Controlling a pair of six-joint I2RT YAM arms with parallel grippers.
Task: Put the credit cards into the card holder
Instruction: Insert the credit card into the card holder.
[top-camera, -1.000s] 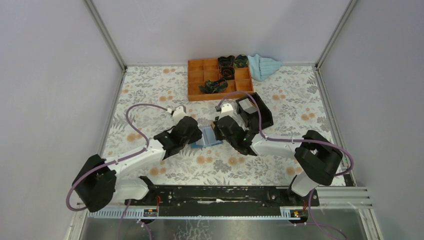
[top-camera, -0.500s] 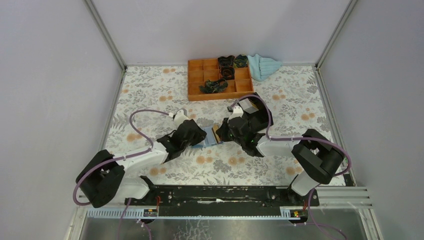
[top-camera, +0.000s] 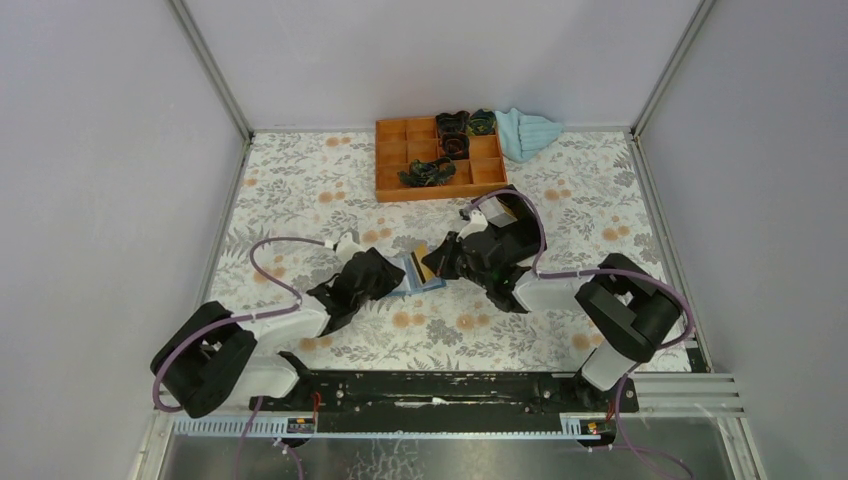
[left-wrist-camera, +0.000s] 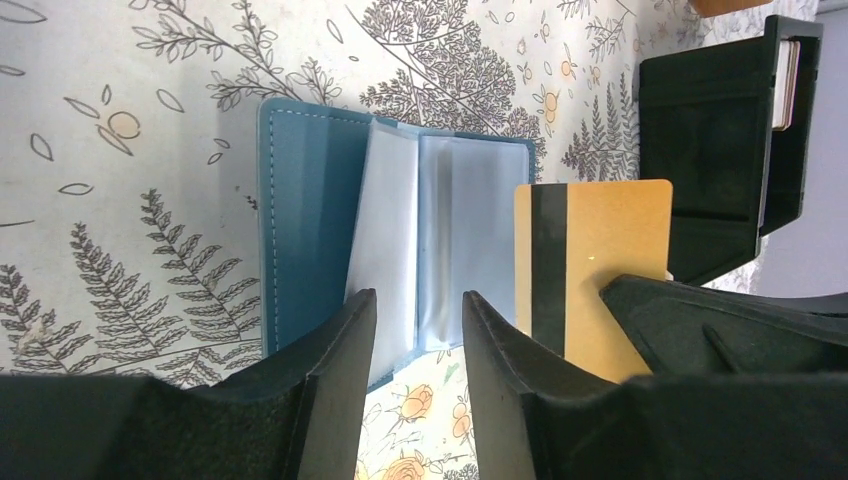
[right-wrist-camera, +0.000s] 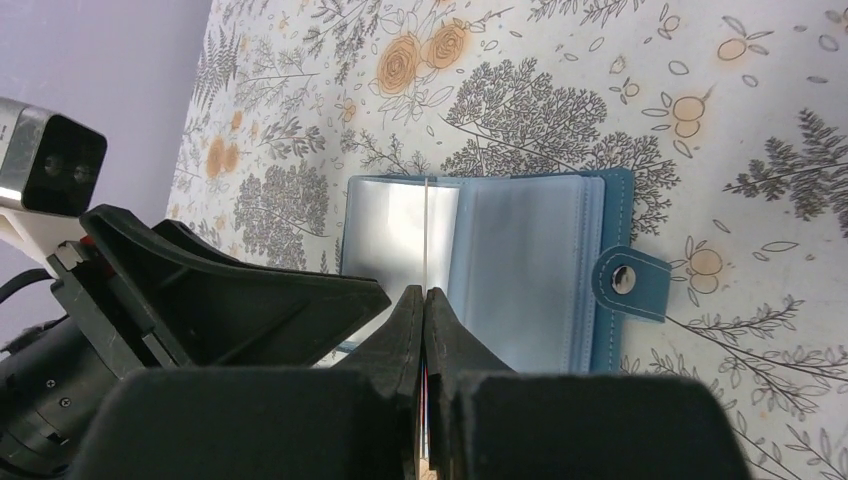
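The card holder (top-camera: 412, 274) lies open on the floral table, dark teal outside with clear sleeves inside (left-wrist-camera: 445, 250). Its clasp tab (right-wrist-camera: 625, 280) points right in the right wrist view. My right gripper (right-wrist-camera: 425, 292) is shut on a tan-orange credit card (left-wrist-camera: 610, 250) with a black stripe. It holds the card upright on edge over the holder's sleeves; the card shows edge-on in the right wrist view (right-wrist-camera: 427, 225). My left gripper (left-wrist-camera: 418, 296) is open and empty at the holder's near edge, with one sleeve leaf (left-wrist-camera: 385, 240) standing up in front of it.
A black box (left-wrist-camera: 720, 150) with more cards (left-wrist-camera: 787, 70) in it stands behind and to the right of the holder. An orange compartment tray (top-camera: 385, 160) with dark items and a light blue cloth (top-camera: 528, 132) sit at the back. Walls enclose the table on three sides.
My right gripper has kept the card over the open holder and turned it. My left arm has lowered, its gripper staying at the holder's edge.
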